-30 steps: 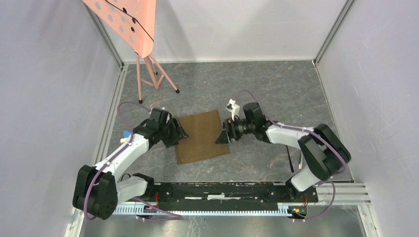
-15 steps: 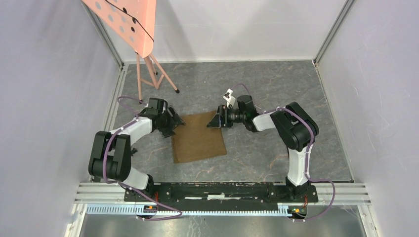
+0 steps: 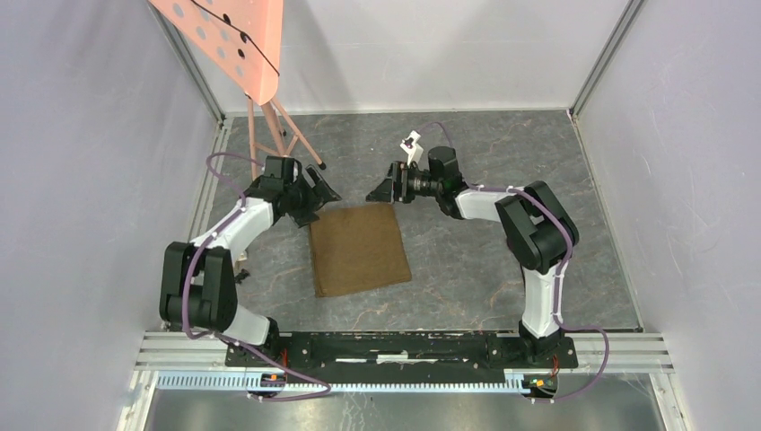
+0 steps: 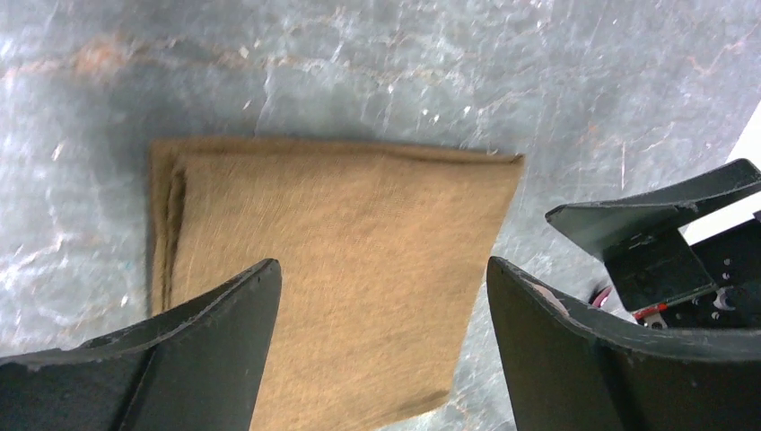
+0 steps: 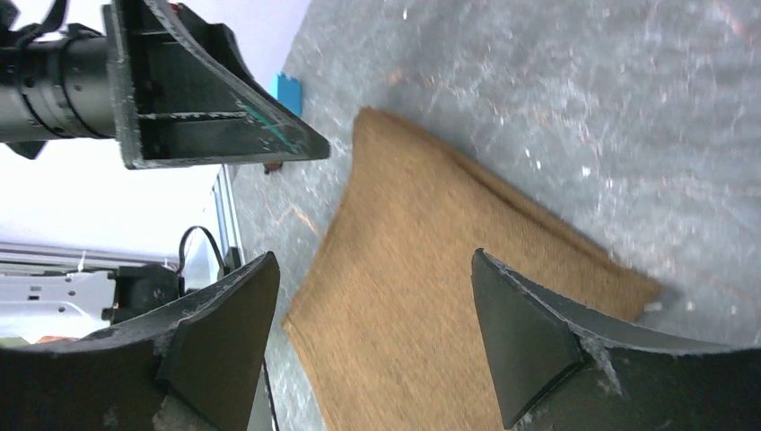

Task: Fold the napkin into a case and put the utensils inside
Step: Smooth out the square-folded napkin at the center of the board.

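At the far left of the grey marbled table (image 3: pixel 502 180) stands a pink tripod stand (image 3: pixel 267 126) carrying a pink perforated board (image 3: pixel 224 31). Just in front of its legs, the left arm (image 3: pixel 235 229) reaches away from the base and bends inward. The left claw (image 3: pixel 325 205) hangs above the table near the napkin's far left corner, its two fingers spread wide with nothing between them. From the left wrist camera, the left claw (image 4: pixel 381 269) shows the same wide gap, with the cloth lying flat below it and no finger touching it.

The napkin (image 3: pixel 359 250) sits in the middle of the table between the two arms, a tan-brown cloth folded into a roughly square, slightly skewed shape. In the left wrist view the napkin (image 4: pixel 341 269) shows stacked layers along one edge, and its far edge is a neat fold.

Right of the napkin's far edge, the right claw (image 3: pixel 379 184) faces the left one across a small gap, raised off the table. Its fingers are also wide apart and empty. Seen from the right wrist, the right claw (image 5: pixel 372 260) frames the napkin (image 5: pixel 431 305) below. A small blue piece (image 5: pixel 287 90) shows behind the other claw. The right arm (image 3: pixel 529 233) curves back toward its base.
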